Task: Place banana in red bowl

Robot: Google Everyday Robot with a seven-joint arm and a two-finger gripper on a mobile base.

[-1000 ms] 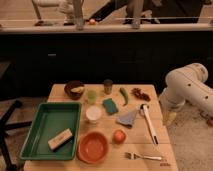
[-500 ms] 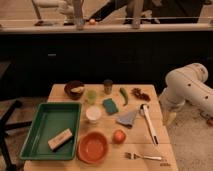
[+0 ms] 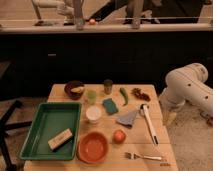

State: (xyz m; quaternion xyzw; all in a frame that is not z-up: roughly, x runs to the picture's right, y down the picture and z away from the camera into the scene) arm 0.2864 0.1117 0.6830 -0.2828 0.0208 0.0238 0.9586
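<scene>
Nothing has moved since the earlier frames: arm and objects stand as they did. Banana (image 3: 77,90): pale yellow piece lying inside the brown bowl (image 3: 70,86) at the far left of the table (image 3: 163,136), not yet touched. Red bowl (image 3: 93,148): at the near edge, well apart from the banana, with the cup (image 3: 93,114) between them and the green tray (image 3: 47,125) just to its left. Gripper (image 3: 169,118): hanging off the table's right edge, pointing down, fingers spread and holding nothing, far from both task objects.

Step in hand, as I judge it: the approach has not yet begun. The next move calls for me to carry the arm across the whole table to the brown bowl and come down from above. I must then pinch the banana without catching the bowl's rim.

Brands, labels, writing: none that I can read on any object.
</scene>
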